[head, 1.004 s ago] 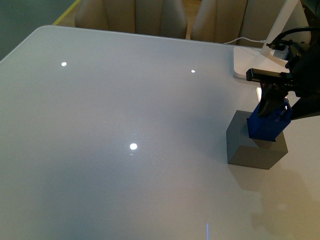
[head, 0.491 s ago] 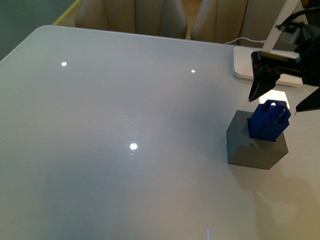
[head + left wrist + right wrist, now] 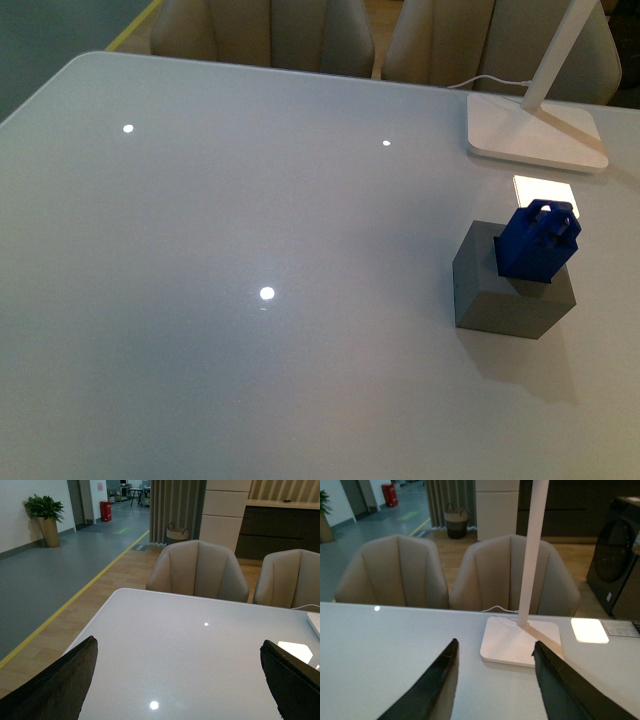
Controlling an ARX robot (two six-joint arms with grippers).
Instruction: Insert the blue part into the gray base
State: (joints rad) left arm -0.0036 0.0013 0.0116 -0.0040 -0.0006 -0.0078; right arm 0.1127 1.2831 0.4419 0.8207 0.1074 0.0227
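Note:
In the front view the blue part sits tilted in the top recess of the gray base at the table's right side, its loop knob up and most of its body above the base. Neither arm shows in the front view. My left gripper is open, its dark fingertips wide apart over bare table. My right gripper is open, looking towards the lamp. The blue part and the gray base are out of both wrist views.
A white lamp base with a slanted arm stands behind the gray base; it also shows in the right wrist view. A bright light patch lies between them. Beige chairs stand along the table's far edge.
My right gripper let go of the blue part, rose and left the front view. The blue part stays in the gray base.

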